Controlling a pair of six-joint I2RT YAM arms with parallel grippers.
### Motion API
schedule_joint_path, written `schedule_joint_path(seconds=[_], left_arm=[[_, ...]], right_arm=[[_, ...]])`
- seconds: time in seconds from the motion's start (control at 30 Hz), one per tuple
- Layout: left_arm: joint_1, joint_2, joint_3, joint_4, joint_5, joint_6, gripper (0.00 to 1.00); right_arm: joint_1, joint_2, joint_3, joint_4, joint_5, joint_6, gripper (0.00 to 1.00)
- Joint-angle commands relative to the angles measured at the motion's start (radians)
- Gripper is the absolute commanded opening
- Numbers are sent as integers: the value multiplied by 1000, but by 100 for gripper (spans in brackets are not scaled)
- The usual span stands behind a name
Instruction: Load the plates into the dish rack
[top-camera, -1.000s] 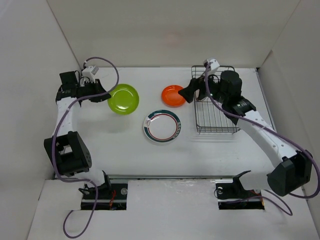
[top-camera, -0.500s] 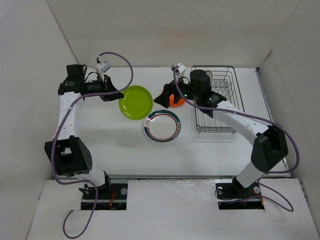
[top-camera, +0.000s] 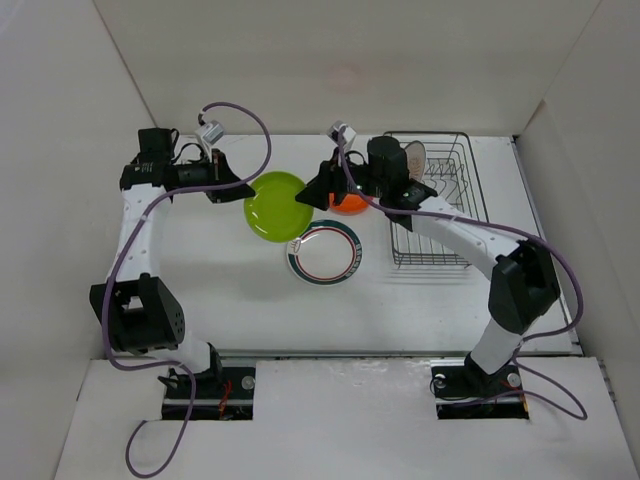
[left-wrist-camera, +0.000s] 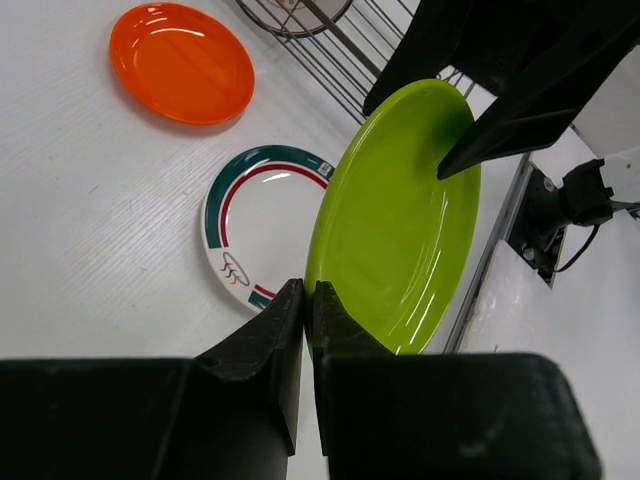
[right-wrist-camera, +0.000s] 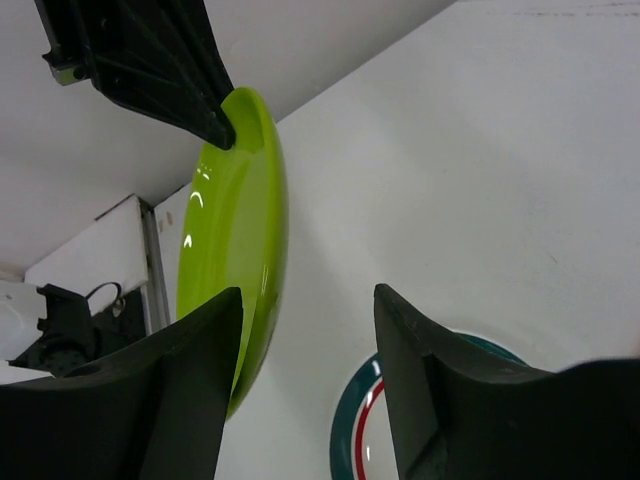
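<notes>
My left gripper (top-camera: 236, 187) is shut on the rim of the lime green plate (top-camera: 276, 205) and holds it above the table; the wrist view shows the pinch (left-wrist-camera: 309, 305) on the green plate (left-wrist-camera: 400, 220). My right gripper (top-camera: 312, 192) is open, its jaws at the plate's far edge, and its wrist view shows the gripper (right-wrist-camera: 310, 350) beside the green plate (right-wrist-camera: 235, 230). The orange plate (top-camera: 350, 203) lies partly under the right arm. The teal-and-red rimmed plate (top-camera: 324, 253) lies flat. The dish rack (top-camera: 435, 215) holds the sunburst plate (top-camera: 413, 155) upright.
White walls enclose the table on the left, back and right. The right arm (top-camera: 470, 235) reaches across the front of the rack. A purple cable (top-camera: 235, 115) loops above the left gripper.
My left gripper carried the green plate right toward the centre. My right gripper swung left from the rack, past the orange plate, to the green plate's edge.
</notes>
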Motion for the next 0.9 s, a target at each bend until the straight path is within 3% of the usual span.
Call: schedule_joint_path(seconds=[0.0,0.07,0.1,0.17,0.2,0.27,0.37,0.4,0.43,0.47,0.73,0.87], left_arm=[[-6,-69,47,48,96,-34,0],[-6,-78,38,49,96,-43,0],[-6,-92,27,61,96,-43,0],[-6,-103,13,82,70,-64,0],[-6,-103,-8,99,59,-78,0],[-6,-127,-30,162,9,-116,0],[-6,-138,-51,191,-39,-149,47],[-6,-138,-51,200,-59,-161,83],[-6,-138,-64,200,-59,-170,84],[-6,-149,-64,222,-82,-179,100],[-6,-197,-122,300,-205,-219,100],[-6,-197,-122,277,-220,-207,100]], right_arm=[[22,31,50,89,-55,48,60],[22,31,59,104,-55,58,48],[22,43,59,104,-55,71,26],[31,43,59,104,-46,80,6],[31,43,59,104,-46,90,0],[31,34,59,104,-21,91,0],[-1,-20,33,104,32,100,0],[-14,-52,24,77,46,100,0],[-33,-67,24,58,62,91,0],[-54,-86,24,32,82,81,0],[-367,-250,61,-249,388,-66,0],[-540,-302,43,-270,407,-103,0]])
